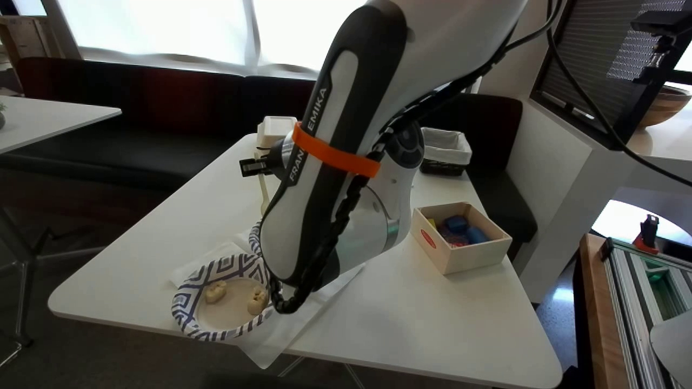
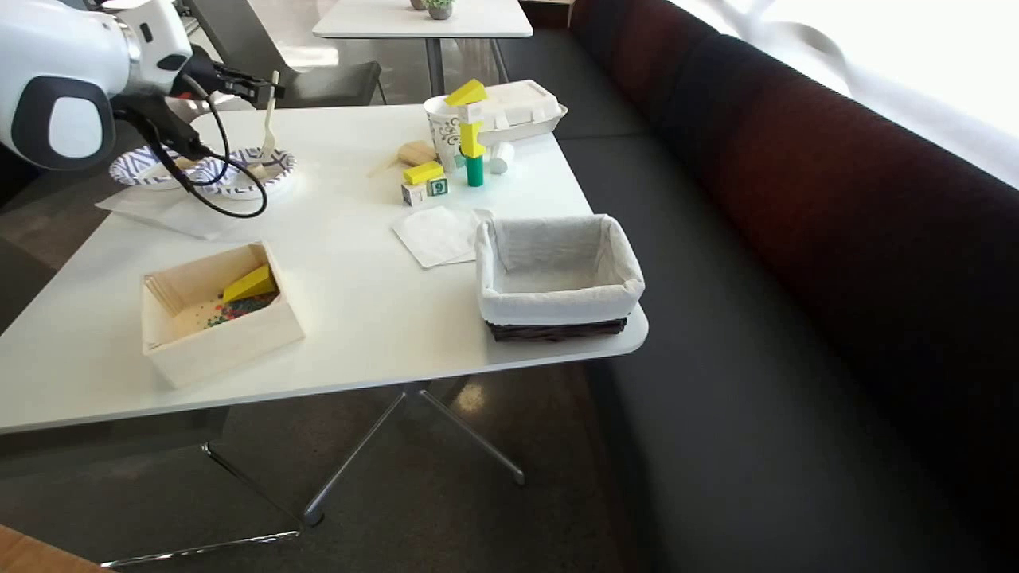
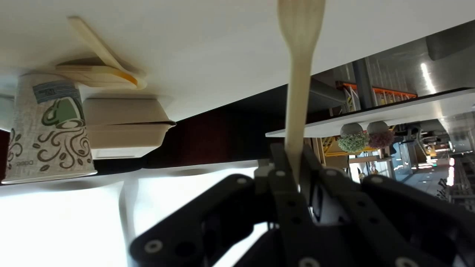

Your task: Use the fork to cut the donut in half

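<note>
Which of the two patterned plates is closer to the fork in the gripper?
The plate nearer the paper cup: in an exterior view, the fork points down toward it; the other plate lies farther away.

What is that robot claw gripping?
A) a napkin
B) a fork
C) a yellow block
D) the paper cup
B: the wrist view shows the gripper shut on the narrow handle of the pale fork, whose broader end points away from it.
</note>
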Robot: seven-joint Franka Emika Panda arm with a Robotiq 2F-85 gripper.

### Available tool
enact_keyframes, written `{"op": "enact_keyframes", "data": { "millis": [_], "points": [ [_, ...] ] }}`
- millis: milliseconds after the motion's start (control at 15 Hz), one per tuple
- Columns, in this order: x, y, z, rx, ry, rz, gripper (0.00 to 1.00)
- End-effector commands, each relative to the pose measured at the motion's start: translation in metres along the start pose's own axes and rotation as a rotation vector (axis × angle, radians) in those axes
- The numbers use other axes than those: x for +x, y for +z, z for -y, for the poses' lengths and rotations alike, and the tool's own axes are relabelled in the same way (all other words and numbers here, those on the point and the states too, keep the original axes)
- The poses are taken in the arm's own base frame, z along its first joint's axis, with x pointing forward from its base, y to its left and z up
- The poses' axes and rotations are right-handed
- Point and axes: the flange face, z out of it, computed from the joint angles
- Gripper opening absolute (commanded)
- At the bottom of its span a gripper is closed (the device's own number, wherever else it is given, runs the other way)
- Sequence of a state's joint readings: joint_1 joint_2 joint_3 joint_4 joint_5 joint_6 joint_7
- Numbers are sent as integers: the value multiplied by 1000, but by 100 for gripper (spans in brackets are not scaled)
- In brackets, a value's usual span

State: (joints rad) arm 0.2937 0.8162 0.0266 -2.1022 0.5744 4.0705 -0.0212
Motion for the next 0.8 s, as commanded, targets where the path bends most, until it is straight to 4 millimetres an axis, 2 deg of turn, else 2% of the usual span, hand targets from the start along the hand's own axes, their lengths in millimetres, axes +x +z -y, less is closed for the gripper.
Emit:
{"op": "enact_keyframes", "data": {
  "millis": [0, 733],
  "points": [
    [-6, -3, 2, -13, -5, 25, 3],
    [-22, -2, 3, -16, -21, 50, 3]
  ]
}}
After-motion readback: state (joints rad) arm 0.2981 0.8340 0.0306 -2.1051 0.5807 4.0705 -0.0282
